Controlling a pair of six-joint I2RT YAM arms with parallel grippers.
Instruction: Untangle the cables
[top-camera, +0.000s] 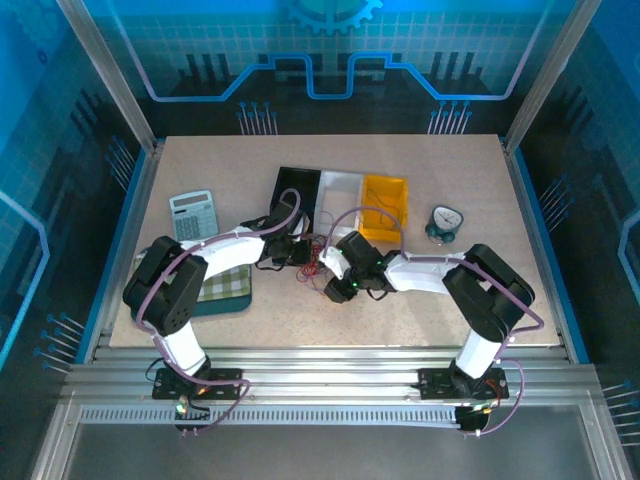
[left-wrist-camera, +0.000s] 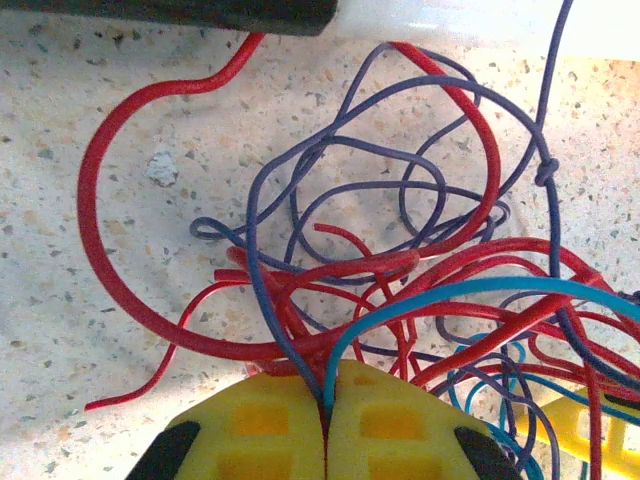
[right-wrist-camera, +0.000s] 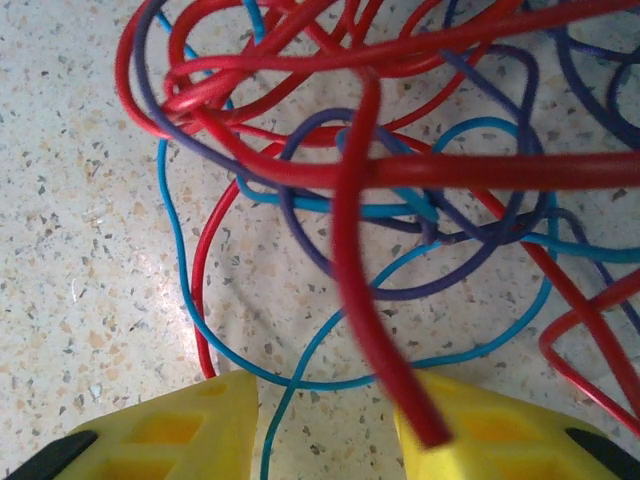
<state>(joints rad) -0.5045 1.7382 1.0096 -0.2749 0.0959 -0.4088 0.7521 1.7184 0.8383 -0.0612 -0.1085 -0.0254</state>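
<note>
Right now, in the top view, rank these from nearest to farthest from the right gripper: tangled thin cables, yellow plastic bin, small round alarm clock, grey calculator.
From the right gripper:
1. tangled thin cables, just up-left of it.
2. yellow plastic bin, farther back, centre.
3. small round alarm clock, to the right.
4. grey calculator, far left.

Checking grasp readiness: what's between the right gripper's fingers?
Right wrist view: the right gripper stands open, clamping nothing. Between its fingers, one thin blue strand of the cables crosses bare table; a red end overlaps one finger.
</note>
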